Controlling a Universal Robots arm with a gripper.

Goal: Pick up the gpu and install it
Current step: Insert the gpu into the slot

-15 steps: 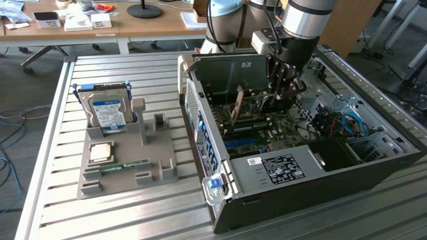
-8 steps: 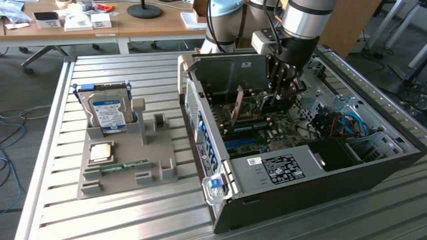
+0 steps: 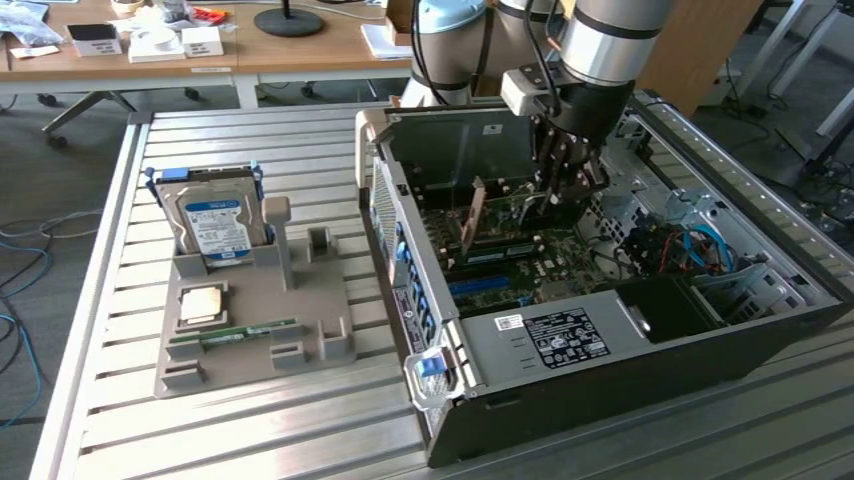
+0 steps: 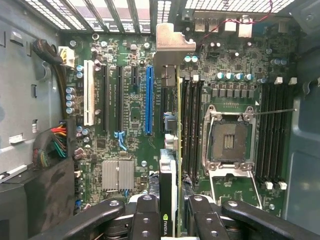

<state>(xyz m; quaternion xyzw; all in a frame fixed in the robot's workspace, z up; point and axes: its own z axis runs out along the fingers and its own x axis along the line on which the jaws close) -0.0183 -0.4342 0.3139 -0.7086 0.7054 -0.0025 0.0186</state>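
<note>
Pincer (image 4: 172, 206) clamped on gpu (image 4: 167, 180) inside case (image 3: 694, 350) at table's (image 3: 267, 430) 3 o'clock; it looks offset from blue slot (image 4: 148, 100), so pressing down misaligned could chew that slot up.

Thin dark gpu (image 4: 168, 186), edge-on over motherboard (image 4: 130, 107)

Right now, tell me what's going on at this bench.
The robot arm's gripper is clamped on the graphics card, holding it on edge inside the open computer case, over the motherboard and beside the blue slot. I can't tell whether the card is seated. The hard drive and memory stick sit in the grey tray outside the case.
</note>
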